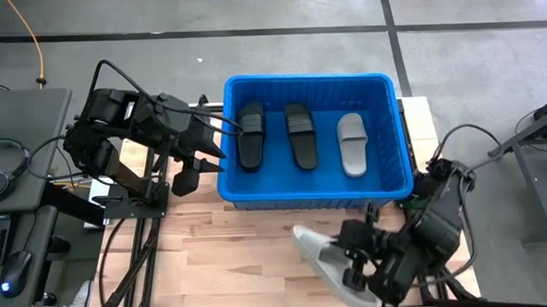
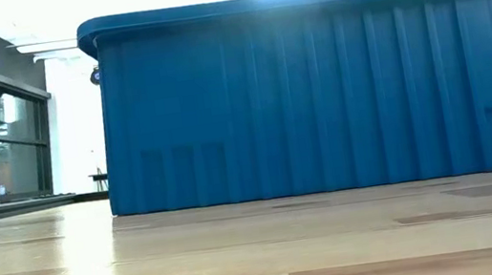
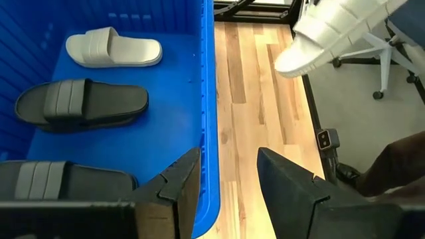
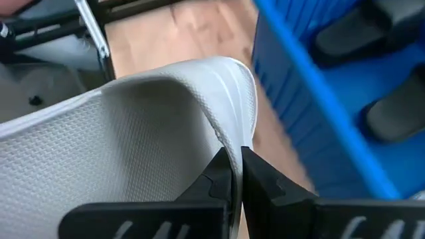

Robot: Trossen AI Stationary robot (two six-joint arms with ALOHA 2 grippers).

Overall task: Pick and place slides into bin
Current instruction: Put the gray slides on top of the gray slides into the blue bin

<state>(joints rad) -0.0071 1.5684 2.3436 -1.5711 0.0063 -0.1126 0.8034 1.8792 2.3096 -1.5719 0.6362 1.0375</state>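
The blue bin (image 1: 307, 78) stands on the wooden table and holds two black slides (image 1: 251, 136) (image 1: 300, 136) and one light grey slide (image 1: 352, 143), all lying flat on its floor. Near the table's front right, my right gripper (image 1: 352, 266) is shut on another light grey slide (image 1: 316, 249), which is off the table. My left gripper (image 3: 227, 159) hovers open over the bin's left rim (image 3: 207, 99) with nothing between its fingers. The low view shows the bin's wall (image 2: 318, 98). My right gripper pinches a thin edge of the light grey slide (image 4: 229, 136), beside its ribbed strap, between its two fingers. The fingers slant downward. The slide is lifted clear of the table and tilted, one end (image 3: 292, 60) lower than the rest.
A bare strip of table (image 1: 241, 247) lies in front of the bin. A side desk at the left carries headphones (image 1: 1, 165) and a mouse (image 1: 15, 268). An office chair base (image 3: 378, 73) stands on the floor beyond the table.
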